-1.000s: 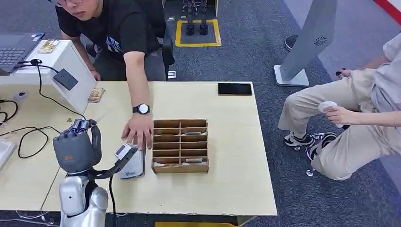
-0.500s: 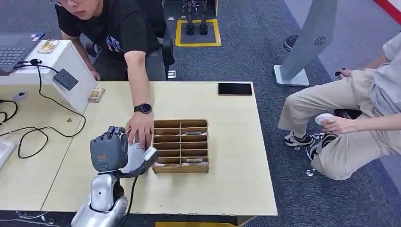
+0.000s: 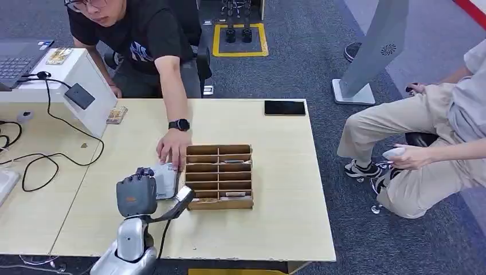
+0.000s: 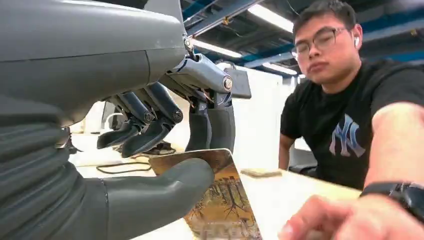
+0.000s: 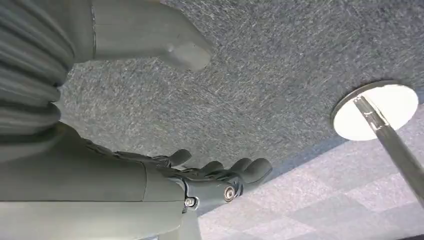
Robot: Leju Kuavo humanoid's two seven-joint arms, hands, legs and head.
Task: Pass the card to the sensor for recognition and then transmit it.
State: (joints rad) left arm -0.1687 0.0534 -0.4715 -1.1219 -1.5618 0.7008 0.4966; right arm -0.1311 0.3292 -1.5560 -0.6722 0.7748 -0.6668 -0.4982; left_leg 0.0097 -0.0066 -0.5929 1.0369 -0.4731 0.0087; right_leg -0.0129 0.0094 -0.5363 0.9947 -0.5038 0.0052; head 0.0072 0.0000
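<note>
My left hand [image 3: 137, 195] is over the table just left of the wooden organizer [image 3: 219, 176]. It pinches the card [image 3: 165, 180] between thumb and fingers. In the left wrist view the card [image 4: 220, 202] shows a golden tree picture, with my thumb [image 4: 161, 199] pressed on its face and the dark fingers [image 4: 210, 125] behind it. A person's hand [image 3: 172, 151] reaches across the table and touches the white sensor's far edge. A black device [image 3: 79, 95] sits on a slanted white box [image 3: 90, 73] at the back left. My right hand [image 5: 210, 182] hangs over grey carpet with fingers spread and nothing in them.
Black cables [image 3: 54, 157] trail over the left side of the table. A laptop [image 3: 17, 57] stands behind the white box and a dark phone [image 3: 285, 107] lies at the far edge. A second person [image 3: 435, 143] sits to the right of the table.
My left hand has lowered the card beside the organizer. The person's hand has drawn back slightly and now rests at the white sensor's far edge.
</note>
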